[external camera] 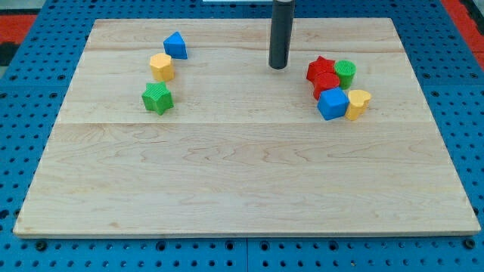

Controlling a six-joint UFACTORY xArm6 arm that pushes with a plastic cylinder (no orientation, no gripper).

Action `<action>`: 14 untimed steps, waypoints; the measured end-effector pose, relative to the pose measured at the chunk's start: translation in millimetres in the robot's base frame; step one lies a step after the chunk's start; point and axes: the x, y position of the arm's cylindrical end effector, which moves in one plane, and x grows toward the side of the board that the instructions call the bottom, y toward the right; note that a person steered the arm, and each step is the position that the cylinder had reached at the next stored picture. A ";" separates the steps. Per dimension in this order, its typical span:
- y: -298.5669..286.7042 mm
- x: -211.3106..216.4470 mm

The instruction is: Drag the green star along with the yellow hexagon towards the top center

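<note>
Upper centre of the surface [242, 174]: my tip [278, 66], no fingers fitted, well apart from green star [157, 98] and yellow hexagon [162, 66]. Approach pending; contact below the star judged necessary.

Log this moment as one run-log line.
tip: top center, touching no block | green star, yellow hexagon: left, apart from tip | blue block: above hexagon | step: not started

My tip [277, 66] stands well right of the yellow hexagon [162, 67] and green star [157, 98].
</note>
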 end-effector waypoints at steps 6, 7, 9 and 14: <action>-65.7 3.0; -65.7 3.0; -68.2 3.0; -175.3 128.7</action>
